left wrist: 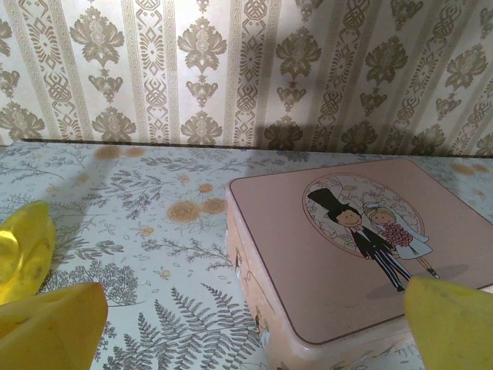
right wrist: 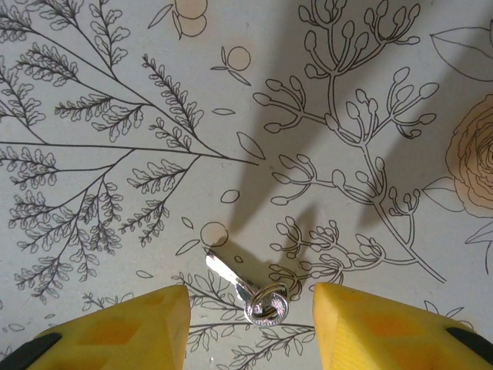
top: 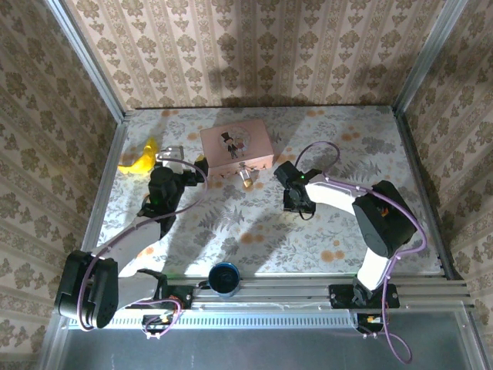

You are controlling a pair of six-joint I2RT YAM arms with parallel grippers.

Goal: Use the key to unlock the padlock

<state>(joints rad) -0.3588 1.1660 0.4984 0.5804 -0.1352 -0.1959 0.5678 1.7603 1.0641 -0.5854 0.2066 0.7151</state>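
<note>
The table (right wrist: 431,77) is covered in pale grey-white, printed with black fern sprays and peach roses. The wall (left wrist: 246,69) is papered in beige stripes with olive damask medallions. The box (left wrist: 308,270) is coloured pink, a bride and groom pictured on its lid. Silver is caught on the key (right wrist: 243,286); bright yellow is worn by the pads (right wrist: 115,331) of the right gripper (right wrist: 252,335).
</note>
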